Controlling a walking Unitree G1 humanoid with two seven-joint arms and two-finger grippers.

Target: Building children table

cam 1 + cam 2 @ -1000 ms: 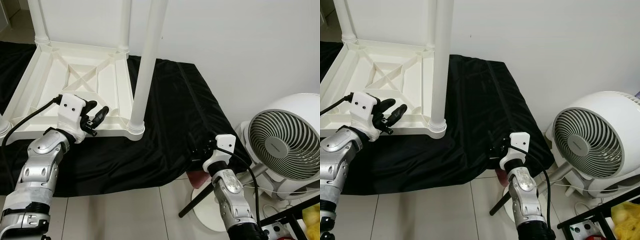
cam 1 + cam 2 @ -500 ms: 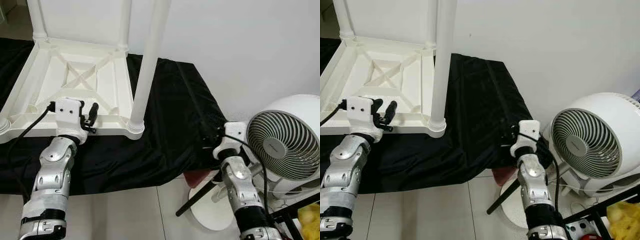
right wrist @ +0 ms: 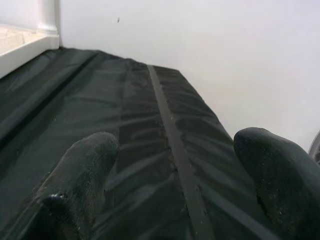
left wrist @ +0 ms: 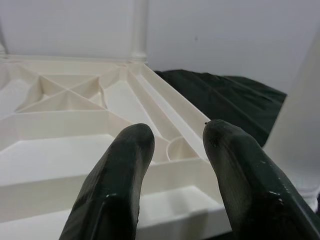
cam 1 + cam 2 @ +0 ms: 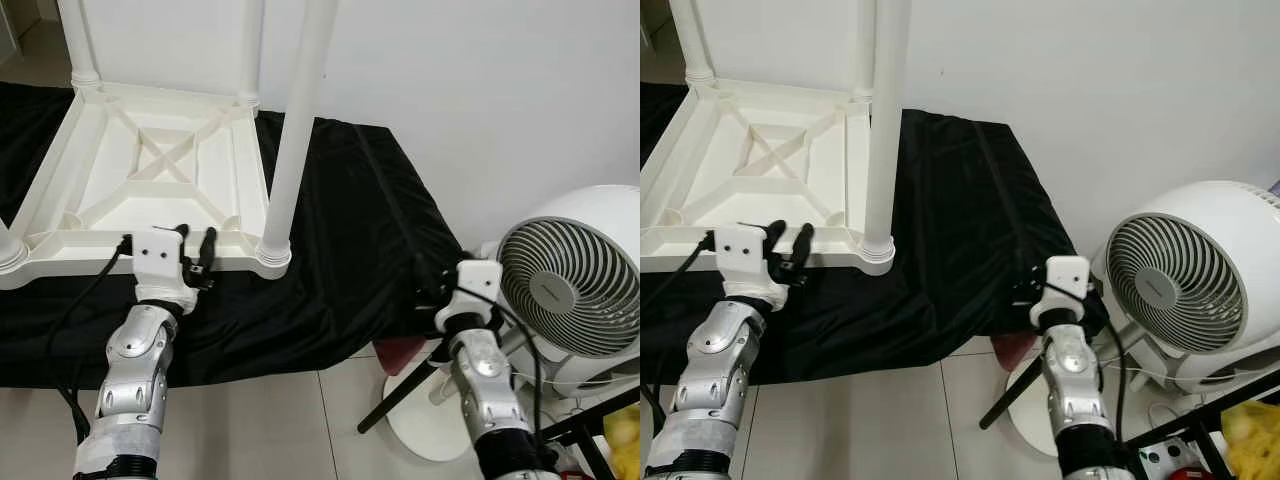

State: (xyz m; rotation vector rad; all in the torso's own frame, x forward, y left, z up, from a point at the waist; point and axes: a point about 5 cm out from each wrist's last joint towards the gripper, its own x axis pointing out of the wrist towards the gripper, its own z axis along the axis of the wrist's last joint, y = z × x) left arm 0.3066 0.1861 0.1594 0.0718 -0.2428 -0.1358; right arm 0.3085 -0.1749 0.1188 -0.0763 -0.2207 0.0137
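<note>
Left gripper (image 5: 196, 250), fingers spread, hovers at the near rim of the upturned table (image 5: 150, 180) on the black cloth (image 5: 340, 230). Right gripper (image 3: 175, 165), also spread, sits at the cloth's edge beside a fan (image 5: 570, 290); one table leg (image 5: 295, 120) rises between them.

— Any writing you can read anywhere?

— Only a small dark badge at the hub of the round white plastic fan (image 5: 572, 291), and its letters are too small to make out.

— Numbers, labels, signs on anything else?

— None that can be read.
</note>
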